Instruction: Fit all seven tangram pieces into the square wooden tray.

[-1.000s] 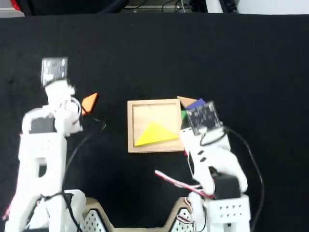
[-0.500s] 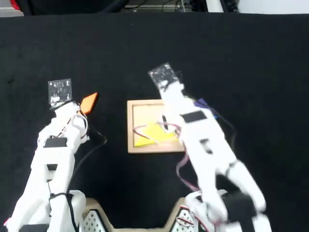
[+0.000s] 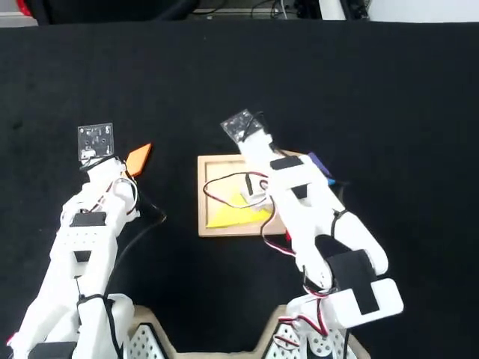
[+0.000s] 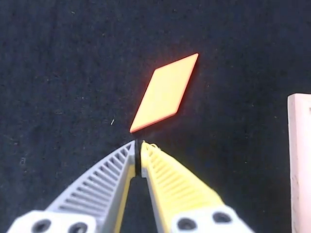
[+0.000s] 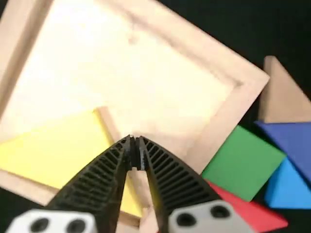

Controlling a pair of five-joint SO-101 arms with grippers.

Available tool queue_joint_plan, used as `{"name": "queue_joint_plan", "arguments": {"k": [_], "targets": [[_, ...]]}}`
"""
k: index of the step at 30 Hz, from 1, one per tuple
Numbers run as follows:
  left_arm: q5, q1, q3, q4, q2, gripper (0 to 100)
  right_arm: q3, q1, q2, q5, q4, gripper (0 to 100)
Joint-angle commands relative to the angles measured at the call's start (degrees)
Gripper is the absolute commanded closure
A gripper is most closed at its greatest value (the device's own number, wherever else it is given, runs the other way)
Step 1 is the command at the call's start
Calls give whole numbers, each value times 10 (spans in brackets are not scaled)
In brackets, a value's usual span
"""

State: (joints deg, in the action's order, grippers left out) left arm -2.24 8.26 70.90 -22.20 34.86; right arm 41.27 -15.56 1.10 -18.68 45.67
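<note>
Fingers [image 5: 104, 177] closed on nothing, the right arm [image 3: 299, 196] has swung from the loose pieces [image 5: 243, 162] to the yellow triangle [image 5: 53, 150] in the wooden tray [image 5: 241, 104] (likely to nudge it); left fingers [image 4: 170, 179] closed near the orange parallelogram [image 4: 165, 92].

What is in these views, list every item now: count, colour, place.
tray: 1, pale wood, middle of the table
yellow triangle: 1, yellow, flat inside the tray in a corner
orange parallelogram: 1, orange, on the table left of the tray
green square: 1, green, just outside the tray's rim
tan triangle: 1, tan, outside the tray next to the green square
dark blue piece: 1, dark blue, between the tan triangle and the light blue piece
light blue piece: 1, light blue, beside the green square
red piece: 1, red, under the green square's edge
table: 1, black
left tool: 1, grey and yellow, shut, by the orange parallelogram's corner
right tool: 1, black, shut, over the tray
</note>
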Motion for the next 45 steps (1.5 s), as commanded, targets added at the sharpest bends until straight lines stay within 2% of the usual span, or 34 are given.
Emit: {"name": "queue_joint_plan", "arguments": {"k": [1,4,8,13,18,21,29,34,41,45], "targets": [[-3,-7,-14,13,0,970,-29,-19,0,-15,47,987],[-3,-7,-14,13,0,970,-31,-25,0,-44,82,987],[-2,-7,-14,13,0,970,-49,-8,37,-46,96,987],[-2,-7,-14,13,0,970,-47,65,102,-40,56,987],[-2,-7,-14,13,0,970,-46,112,65,-17,11,987],[-2,-7,-14,13,0,970,-73,112,16,-41,6,987],[-2,-7,-14,13,0,970,-139,117,-95,-46,9,987],[-2,-13,-14,13,0,970,-160,114,-97,-47,39,987],[-2,-14,-13,13,0,970,-159,58,-96,-47,40,987],[-4,-9,-12,13,4,970,-175,55,-79,-44,75,987]]}}
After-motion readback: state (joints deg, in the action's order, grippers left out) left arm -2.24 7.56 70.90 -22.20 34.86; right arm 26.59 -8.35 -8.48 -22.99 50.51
